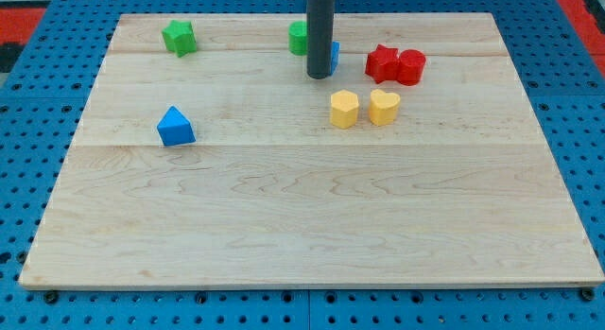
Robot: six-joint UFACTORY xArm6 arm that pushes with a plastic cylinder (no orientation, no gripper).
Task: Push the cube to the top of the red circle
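On the board (302, 235), my tip (319, 77) hides one blue cube (335, 56); two reds, yellows, greens; no hand visible.

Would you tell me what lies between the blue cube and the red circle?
In the camera view, a red star sits between the blue cube and the red circle, touching the circle. My tip hides most of the cube.

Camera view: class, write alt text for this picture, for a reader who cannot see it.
A dark rod's tip rests on a wooden board, in front of a mostly hidden blue cube and a green block. To the view's right, a red star touches a red circle above two yellow blocks; a green star and a blue triangle sit left.
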